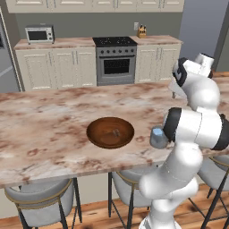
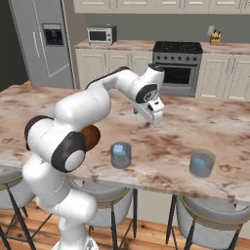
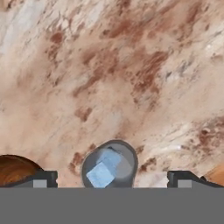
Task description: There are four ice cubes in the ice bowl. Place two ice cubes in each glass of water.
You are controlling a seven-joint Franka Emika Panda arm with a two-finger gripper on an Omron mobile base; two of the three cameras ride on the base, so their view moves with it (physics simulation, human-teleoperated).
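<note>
The jaws stand released above the table [image 2: 205, 122], two ice cubes [image 3: 104, 168] lie in the near-edge glass of water [image 3: 109, 165] beside the ice bowl [image 1: 110, 132], and no writing appears legible.

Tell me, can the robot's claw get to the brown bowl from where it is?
Probably yes. The claw hangs open above the counter, holding nothing. The brown bowl sits open-topped with nothing over it. The robot's own arm lies between them, so it must swing back.

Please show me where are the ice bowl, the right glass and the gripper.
ice bowl [image 1: 110, 132]: left base view, on its inner floor.
right glass [image 2: 202, 163]: right base view, on its side wall.
gripper [image 3: 113, 179]: hand view, midway between the fingertips.
</note>
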